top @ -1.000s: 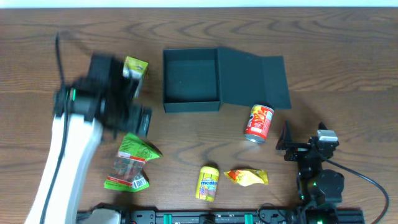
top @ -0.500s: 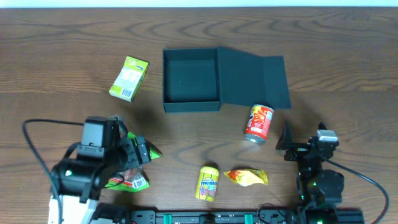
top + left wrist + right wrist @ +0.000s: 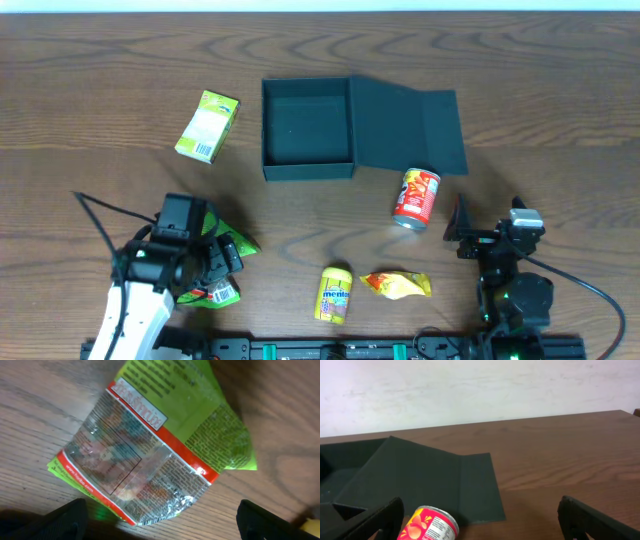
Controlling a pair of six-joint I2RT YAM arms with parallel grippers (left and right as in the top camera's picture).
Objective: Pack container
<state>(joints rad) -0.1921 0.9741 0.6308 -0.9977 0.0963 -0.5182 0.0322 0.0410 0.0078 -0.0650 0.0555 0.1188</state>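
Note:
The container (image 3: pixel 308 130) is a dark teal-green square box, open and empty, with its flap lid (image 3: pixel 410 125) lying flat to its right. It also shows in the right wrist view (image 3: pixel 430 480). A green snack bag (image 3: pixel 232 243) lies at the front left. My left gripper (image 3: pixel 212 266) hangs open just over it, and the left wrist view shows the bag (image 3: pixel 150 445) between the spread fingers (image 3: pixel 160 527). My right gripper (image 3: pixel 462 232) is open and empty at the front right. A red can (image 3: pixel 416 196) lies to the left of it, also seen in the right wrist view (image 3: pixel 432 525).
A small yellow-green carton (image 3: pixel 207 126) lies left of the container. A yellow Mentos tub (image 3: pixel 335 294) and a yellow snack packet (image 3: pixel 397 285) lie at the front middle. The red can lies just in front of the lid.
My left arm has swung from the back left, near the yellow-green carton, down to the front left over the green snack bag. The right arm has not moved.

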